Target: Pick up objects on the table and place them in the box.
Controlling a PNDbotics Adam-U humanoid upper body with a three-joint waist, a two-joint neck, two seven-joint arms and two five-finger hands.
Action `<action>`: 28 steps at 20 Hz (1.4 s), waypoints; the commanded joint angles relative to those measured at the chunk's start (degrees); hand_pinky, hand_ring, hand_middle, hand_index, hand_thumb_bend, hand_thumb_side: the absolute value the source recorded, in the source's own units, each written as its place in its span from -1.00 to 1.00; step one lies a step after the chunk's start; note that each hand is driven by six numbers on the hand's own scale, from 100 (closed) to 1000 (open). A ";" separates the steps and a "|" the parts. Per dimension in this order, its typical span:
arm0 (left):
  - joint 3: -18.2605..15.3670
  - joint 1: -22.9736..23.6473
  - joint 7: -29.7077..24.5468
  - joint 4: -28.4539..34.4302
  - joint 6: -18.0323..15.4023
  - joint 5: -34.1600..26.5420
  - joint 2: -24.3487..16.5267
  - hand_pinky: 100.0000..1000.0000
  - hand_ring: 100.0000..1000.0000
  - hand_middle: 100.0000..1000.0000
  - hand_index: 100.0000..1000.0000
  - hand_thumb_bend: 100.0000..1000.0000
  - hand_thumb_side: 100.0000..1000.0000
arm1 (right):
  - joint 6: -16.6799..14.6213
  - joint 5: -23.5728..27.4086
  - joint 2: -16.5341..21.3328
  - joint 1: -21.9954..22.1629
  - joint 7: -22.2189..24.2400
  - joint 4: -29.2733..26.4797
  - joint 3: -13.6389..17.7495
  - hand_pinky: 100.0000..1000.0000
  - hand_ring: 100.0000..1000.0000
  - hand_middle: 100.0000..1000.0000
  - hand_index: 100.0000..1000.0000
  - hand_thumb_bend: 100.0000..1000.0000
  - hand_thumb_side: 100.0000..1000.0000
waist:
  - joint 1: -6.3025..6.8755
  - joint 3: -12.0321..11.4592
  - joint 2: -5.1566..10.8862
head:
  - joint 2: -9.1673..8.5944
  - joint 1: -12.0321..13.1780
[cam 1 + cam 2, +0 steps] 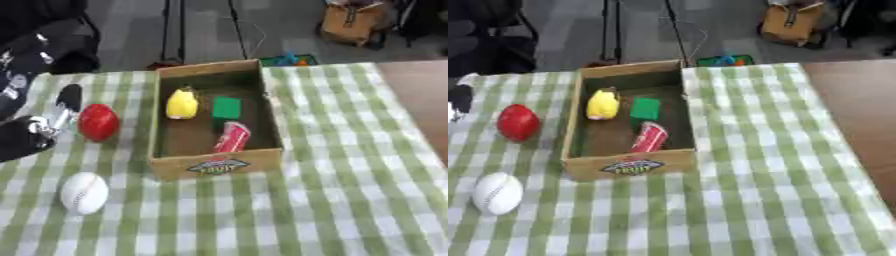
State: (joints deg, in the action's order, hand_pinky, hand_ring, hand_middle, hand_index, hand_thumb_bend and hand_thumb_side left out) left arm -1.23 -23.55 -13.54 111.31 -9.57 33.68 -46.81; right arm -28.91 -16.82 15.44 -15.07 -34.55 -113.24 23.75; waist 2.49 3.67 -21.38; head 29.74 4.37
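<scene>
Left hand [54,112] sits just left of the red ball [98,122], can't tell if its fingers are spread; cardboard box [166,145] is right of that ball.

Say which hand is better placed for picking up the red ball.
Left. The left hand is right beside the red ball, left of the box. The right hand shows in neither view.

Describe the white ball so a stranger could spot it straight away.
Find the cardboard box in the middle of the green checked tablecloth. Two round things lie to its left: the white ball is the nearer one, by the box's front corner. Its neighbour, farther back, is red.
</scene>
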 commanded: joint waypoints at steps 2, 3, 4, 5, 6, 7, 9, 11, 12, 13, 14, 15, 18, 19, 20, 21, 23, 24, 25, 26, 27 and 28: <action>0.88 -0.76 -11.52 -2.84 -1.31 -1.13 -5.16 1.00 1.00 1.00 1.00 -0.41 1.00 | -0.23 0.50 1.97 -0.08 0.10 -1.35 -0.12 -0.01 0.08 0.07 0.14 -1.00 0.62 | 0.08 0.30 1.56 | 0.59 0.06; 0.83 -0.64 -15.62 -2.85 -1.09 -1.45 -5.67 1.00 1.00 1.00 1.00 -0.37 1.00 | -0.22 0.51 2.00 -0.06 0.13 -1.35 -0.13 -0.01 0.08 0.06 0.13 -1.00 0.62 | 0.09 0.32 1.56 | 0.59 0.01; 0.96 -0.20 -20.72 -2.75 -0.39 -1.48 -6.42 1.00 1.00 1.00 1.00 -0.37 1.00 | -0.23 0.52 2.05 -0.05 0.13 -1.35 -0.13 -0.01 0.08 0.06 0.13 -1.00 0.62 | 0.10 0.35 1.56 | 0.61 -0.04; 0.75 0.01 -25.14 -2.16 0.48 -1.67 -6.83 1.00 1.00 1.00 1.00 -0.40 1.00 | -0.24 0.53 2.08 -0.03 0.13 -1.35 -0.13 -0.01 0.08 0.06 0.13 -1.00 0.62 | 0.10 0.33 1.56 | 0.64 -0.11; 0.42 0.28 -28.94 -1.39 1.46 -1.73 -7.19 1.00 1.00 1.00 1.00 -0.40 1.00 | -0.25 0.53 2.11 -0.01 0.13 -1.35 -0.14 -0.01 0.08 0.06 0.13 -1.00 0.62 | 0.10 0.29 1.55 | 0.69 -0.17; 0.01 0.45 -31.72 -0.48 2.37 -1.83 -7.38 1.00 1.00 1.00 1.00 -0.40 1.00 | -0.25 0.53 2.12 0.01 0.12 -1.35 -0.14 -0.01 0.08 0.06 0.13 -1.00 0.61 | 0.09 0.24 1.54 | 0.70 -0.22; -0.83 1.60 -34.81 1.97 3.67 -1.52 -7.75 1.00 1.00 1.00 1.00 -0.62 1.00 | -0.24 0.57 2.14 -0.02 0.03 -1.35 -0.15 -0.01 0.07 0.05 0.12 -1.00 0.62 | -0.02 0.12 1.41 | 0.65 -0.33; -0.97 3.41 -34.23 2.97 3.32 -3.11 -8.07 1.00 1.00 1.00 1.00 -1.00 1.00 | -0.27 0.57 2.18 -0.09 -0.09 -1.35 -0.14 -0.01 0.07 0.05 0.12 -1.00 0.62 | -0.11 0.11 1.26 | 0.61 -0.38; -1.02 4.19 -33.22 3.13 2.86 -3.70 -8.34 1.00 1.00 1.00 1.00 -1.00 1.00 | -0.28 0.57 2.20 -0.11 -0.15 -1.35 -0.13 -0.01 0.07 0.05 0.12 -1.00 0.62 | -0.14 0.10 1.20 | 0.56 -0.41; -1.03 4.79 -32.20 3.21 2.39 -4.06 -8.55 1.00 1.00 1.00 1.00 -1.00 1.00 | -0.29 0.56 2.21 -0.13 -0.19 -1.35 -0.13 -0.01 0.07 0.05 0.12 -1.00 0.62 | -0.15 0.10 1.15 | 0.53 -0.42; -0.75 6.31 -29.03 3.25 0.31 -5.29 -8.83 1.00 1.00 1.00 1.00 -1.00 1.00 | -0.29 0.52 2.26 -0.12 -0.23 -1.35 -0.06 -0.01 0.07 0.05 0.12 -1.00 0.62 | -0.16 -0.01 1.03 | 0.45 -0.61; -0.61 8.12 -24.88 3.27 -2.21 -6.27 -9.34 1.00 1.00 1.00 1.00 -1.00 1.00 | -0.28 0.46 2.31 -0.11 -0.29 -1.35 0.01 -0.01 0.07 0.05 0.12 -1.00 0.62 | -0.15 -0.08 0.95 | 0.39 -0.73; -0.81 13.86 -8.87 3.28 -7.77 -6.48 -10.32 0.67 0.98 1.00 1.00 -1.00 1.00 | -0.14 0.23 2.47 0.04 -0.44 -1.35 0.22 -0.01 0.07 0.04 0.12 -1.00 0.61 | -0.08 -0.62 0.88 | 0.42 -1.21; -0.66 15.29 -4.14 3.28 -8.69 -5.37 -10.48 0.67 0.98 1.00 1.00 -1.00 1.00 | -0.09 0.18 2.50 0.04 -0.49 -1.35 0.24 -0.01 0.07 0.04 0.12 -1.00 0.61 | -0.08 -0.69 0.86 | 0.40 -1.27; -0.49 16.54 -0.09 3.29 -9.30 -3.47 -10.50 0.52 0.90 1.00 1.00 -1.00 1.00 | -0.02 0.13 2.56 0.09 -0.57 -1.35 0.29 -0.01 0.07 0.04 0.12 -1.00 0.60 | -0.09 -0.87 0.87 | 0.38 -1.40; -0.18 17.54 3.22 3.29 -9.68 -1.25 -10.42 0.52 0.90 1.00 1.00 -1.00 1.00 | 0.04 0.10 2.59 0.11 -0.65 -1.35 0.32 -0.01 0.07 0.04 0.12 -1.00 0.60 | -0.10 -0.95 0.87 | 0.36 -1.44; 0.41 18.73 8.74 3.29 -9.92 3.96 -10.09 0.28 0.76 0.98 1.00 -1.00 1.00 | 0.17 0.06 2.60 0.19 -0.76 -1.35 0.37 -0.01 0.06 0.04 0.11 -1.00 0.59 | -0.13 -1.24 0.82 | 0.36 -1.51; 0.68 19.03 11.17 3.29 -9.70 6.71 -9.86 -0.01 0.60 0.90 1.00 -1.00 1.00 | 0.25 0.07 2.55 0.19 -0.80 -1.35 0.36 0.00 0.06 0.03 0.11 -1.00 0.57 | -0.15 -1.36 0.82 | 0.36 -1.47; 1.03 19.25 13.08 3.29 -9.35 9.17 -9.64 -0.01 0.60 0.90 1.00 -1.00 1.00 | 0.32 0.09 2.52 0.16 -0.82 -1.35 0.34 0.00 0.06 0.03 0.11 -1.00 0.57 | -0.17 -1.42 0.80 | 0.34 -1.43; 1.44 19.38 14.55 3.29 -9.07 11.18 -9.39 -0.02 0.57 0.88 1.00 -1.00 1.00 | 0.36 0.12 2.50 0.13 -0.85 -1.35 0.32 0.00 0.06 0.03 0.11 -1.00 0.56 | -0.19 -1.48 0.79 | 0.25 -1.37; 1.85 19.50 15.69 3.29 -8.81 12.80 -9.17 -0.02 0.57 0.88 1.00 -1.00 1.00 | 0.38 0.15 2.50 0.10 -0.87 -1.35 0.30 0.00 0.06 0.03 0.11 -1.00 0.56 | -0.20 -1.51 0.78 | 0.21 -1.33; 2.19 19.62 16.45 3.29 -8.52 13.89 -8.81 0.09 0.62 0.89 1.00 -1.00 1.00 | 0.42 0.18 2.46 0.09 -0.91 -1.35 0.31 0.00 0.05 0.02 0.10 -1.00 0.55 | -0.21 -1.50 0.73 | 0.13 -1.26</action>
State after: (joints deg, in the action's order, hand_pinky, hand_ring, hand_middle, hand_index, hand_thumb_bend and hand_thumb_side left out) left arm 1.02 -3.89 1.05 113.79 -18.32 45.51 -54.69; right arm -28.37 -16.56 16.39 -14.61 -35.08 -113.24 23.65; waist 2.37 2.28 -21.50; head 30.16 3.04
